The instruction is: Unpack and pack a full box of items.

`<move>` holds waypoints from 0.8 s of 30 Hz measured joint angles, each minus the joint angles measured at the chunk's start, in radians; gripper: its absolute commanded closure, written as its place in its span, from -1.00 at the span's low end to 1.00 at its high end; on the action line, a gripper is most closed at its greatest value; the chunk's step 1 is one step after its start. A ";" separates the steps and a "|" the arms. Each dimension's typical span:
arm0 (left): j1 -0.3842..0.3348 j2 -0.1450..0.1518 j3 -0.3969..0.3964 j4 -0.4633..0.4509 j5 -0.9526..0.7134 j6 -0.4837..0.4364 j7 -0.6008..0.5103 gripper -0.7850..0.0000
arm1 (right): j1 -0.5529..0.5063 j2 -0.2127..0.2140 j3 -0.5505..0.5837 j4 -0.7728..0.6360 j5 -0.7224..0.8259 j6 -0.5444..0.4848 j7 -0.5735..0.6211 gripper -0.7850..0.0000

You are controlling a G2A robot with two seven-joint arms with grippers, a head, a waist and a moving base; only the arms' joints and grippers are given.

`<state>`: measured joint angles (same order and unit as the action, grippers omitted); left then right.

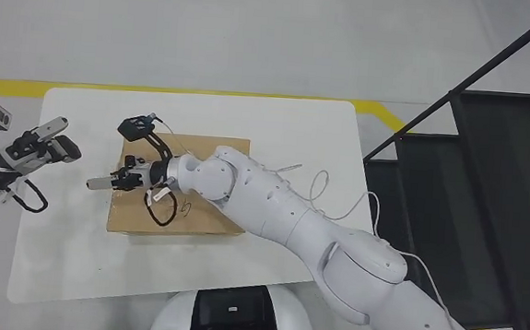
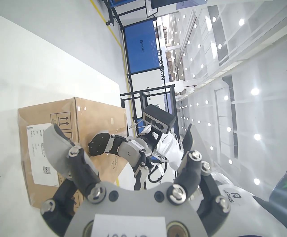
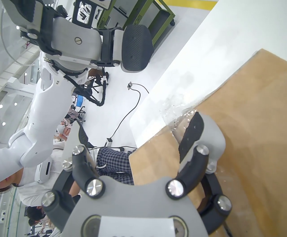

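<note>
A closed cardboard box (image 1: 199, 183) lies on the white table (image 1: 295, 130), its seam sealed with clear tape (image 3: 177, 105). My right gripper (image 1: 115, 175) is at the box's left end and stands open. One pad (image 3: 192, 132) rests on the box top (image 3: 246, 112) by the tape, the other finger (image 3: 78, 137) is up in the air above it. My left gripper (image 1: 59, 139) is open and holds nothing, off the table's left side and apart from the box. From the left wrist, the box (image 2: 94, 116) shows a white label (image 2: 39, 152), with the right gripper (image 2: 99, 144) on its top edge.
A thin white cable (image 1: 323, 192) trails over the table right of the box. A black metal stair frame (image 1: 468, 170) stands beyond the table's right side. A yellow floor line (image 1: 205, 93) runs behind the table. Bare table surface lies in front of the box.
</note>
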<state>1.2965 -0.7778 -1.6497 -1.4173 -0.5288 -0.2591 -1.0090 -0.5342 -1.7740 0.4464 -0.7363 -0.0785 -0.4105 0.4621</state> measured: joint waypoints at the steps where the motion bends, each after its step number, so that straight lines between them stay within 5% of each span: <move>1: 0.001 0.000 -0.002 0.003 0.000 -0.001 0.003 -1.00 | 0.002 -0.007 -0.002 0.012 0.003 -0.002 0.001 -1.00; 10: 0.017 -0.004 -0.036 0.037 -0.016 -0.016 0.048 -1.00 | 0.009 -0.033 0.028 0.102 0.027 -0.106 0.013 -1.00; 24: 0.004 -0.012 -0.026 0.026 -0.004 -0.021 0.048 -1.00 | -0.119 0.109 0.228 -0.088 -0.024 -0.044 0.123 -1.00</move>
<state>1.3003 -0.7894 -1.6760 -1.3916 -0.5331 -0.2799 -0.9612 -0.6528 -1.6649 0.6748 -0.8239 -0.1025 -0.4541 0.5849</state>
